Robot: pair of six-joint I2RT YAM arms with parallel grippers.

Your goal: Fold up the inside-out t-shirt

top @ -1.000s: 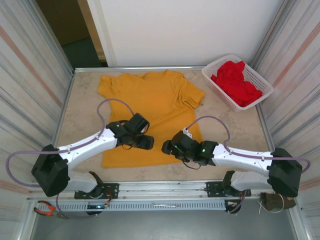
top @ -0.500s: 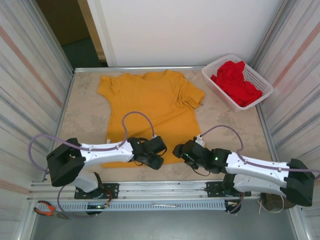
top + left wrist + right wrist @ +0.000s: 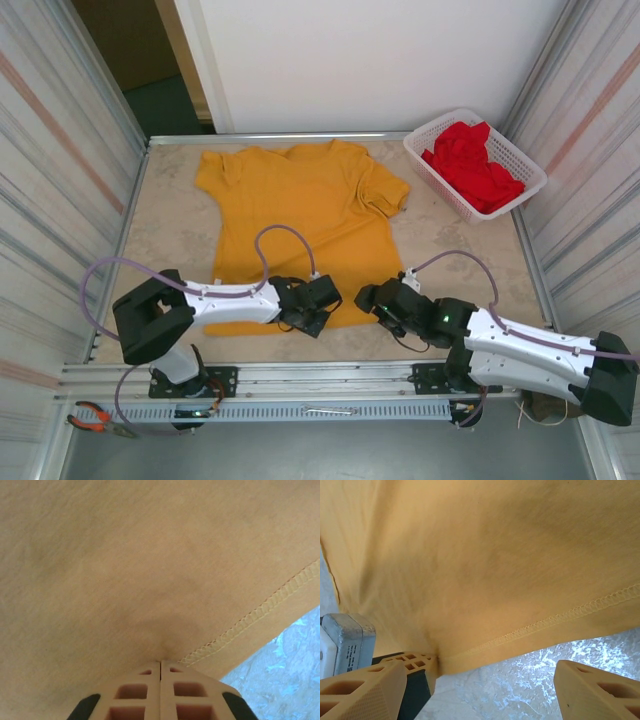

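The top external camera looked down from above and behind the arm bases across the whole table (image 3: 170, 230), while both wrist cameras faced downward, very close to the stitched near hem (image 3: 260, 611) of the mustard-yellow t-shirt (image 3: 300, 200), shared with the overhead view

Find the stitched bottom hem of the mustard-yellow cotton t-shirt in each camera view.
Top external: stitched bottom hem along the near edge of the mustard-yellow t-shirt, low centre.
Left wrist: hem diagonally, bottom centre to right edge.
Right wrist: hem crosses the lower half, rising rightward.
Shared landmark: marbled tabletop just beyond the hem.
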